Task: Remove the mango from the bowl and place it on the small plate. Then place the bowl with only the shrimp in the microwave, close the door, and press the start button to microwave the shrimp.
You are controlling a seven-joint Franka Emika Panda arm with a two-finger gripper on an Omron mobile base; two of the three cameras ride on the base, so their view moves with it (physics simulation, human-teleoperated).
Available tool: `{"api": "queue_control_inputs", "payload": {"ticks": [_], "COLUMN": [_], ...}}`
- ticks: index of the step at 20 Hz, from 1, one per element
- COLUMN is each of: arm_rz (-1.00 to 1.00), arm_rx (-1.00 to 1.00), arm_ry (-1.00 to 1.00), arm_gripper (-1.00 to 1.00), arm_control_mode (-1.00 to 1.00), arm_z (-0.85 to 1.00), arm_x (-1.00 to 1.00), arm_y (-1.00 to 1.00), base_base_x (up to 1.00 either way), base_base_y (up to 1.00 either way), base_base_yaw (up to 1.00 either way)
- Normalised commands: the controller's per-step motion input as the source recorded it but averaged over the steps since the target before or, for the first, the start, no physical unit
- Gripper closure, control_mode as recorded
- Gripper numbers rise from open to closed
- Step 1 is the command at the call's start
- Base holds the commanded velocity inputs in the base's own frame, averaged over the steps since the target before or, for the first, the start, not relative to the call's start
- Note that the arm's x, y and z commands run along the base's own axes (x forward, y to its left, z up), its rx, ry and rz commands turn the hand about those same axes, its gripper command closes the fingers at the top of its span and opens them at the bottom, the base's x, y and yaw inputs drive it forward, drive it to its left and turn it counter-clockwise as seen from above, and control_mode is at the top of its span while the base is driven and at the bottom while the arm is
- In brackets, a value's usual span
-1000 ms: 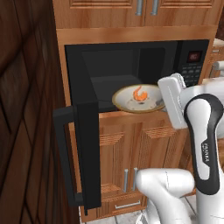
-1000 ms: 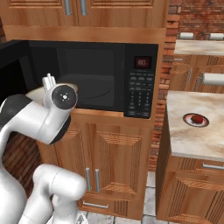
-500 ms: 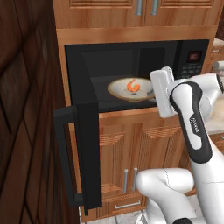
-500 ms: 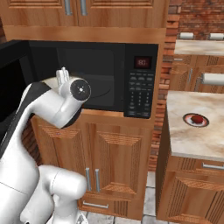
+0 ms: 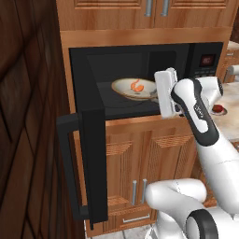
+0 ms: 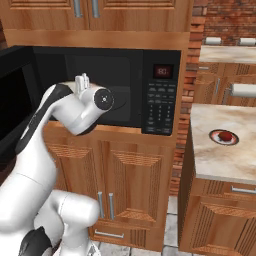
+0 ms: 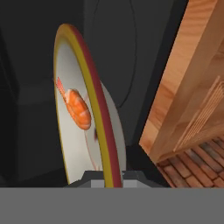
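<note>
**Wooden kitchen cabinets, brick wall and marble counter**

Warm wooden cabinets [image 6: 135, 195] with slim metal handles [image 6: 111, 206] fill the wall below, and more cabinet doors [image 5: 149, 11] sit above. To the right stands a pale marble counter [image 6: 220, 162]. A red brick wall [image 6: 225, 20] rises behind it. Dark brick covers the left side. The floor [image 6: 172, 220] is grey tile.

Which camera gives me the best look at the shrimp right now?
The hand view: the shrimp appears large and unobstructed against the bowl, which the gripper holds by its rim. The left base view shows it small, inside the microwave. The right base view has the arm in the way.
</note>
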Motion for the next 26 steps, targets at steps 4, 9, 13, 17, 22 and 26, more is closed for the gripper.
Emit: {"api": "queue_control_inputs", "payload": {"ticks": [4, 9, 13, 17, 22, 26], "arm_rz": [0.00, 0.00, 0.00, 0.00, 0.00, 0.00], "arm_rx": [0.03, 0.00, 0.00, 0.00, 0.00, 0.00], "arm_ry": [0.00, 0.00, 0.00, 0.00, 0.00, 0.01], "arm_gripper": [1.00, 1.00, 1.00, 1.00, 1.00, 1.00], "arm_control_mode": [-1.00, -1.00, -1.00, -1.00, -1.00, -1.00], "arm_z": [-0.05, -0.25, -0.17, -0.04, -0.05, -0.20], "arm_x": [0.55, 0.48, 0.44, 0.44, 0.49, 0.47], "arm_y": [0.00, 0.00, 0.00, 0.00, 0.01, 0.01], "base_base_x": [0.00, 0.00, 0.00, 0.00, 0.00, 0.00], "base_base_y": [0.00, 0.00, 0.00, 0.00, 0.00, 0.00], "base_base_yaw": [0.00, 0.00, 0.00, 0.00, 0.00, 0.00]}}
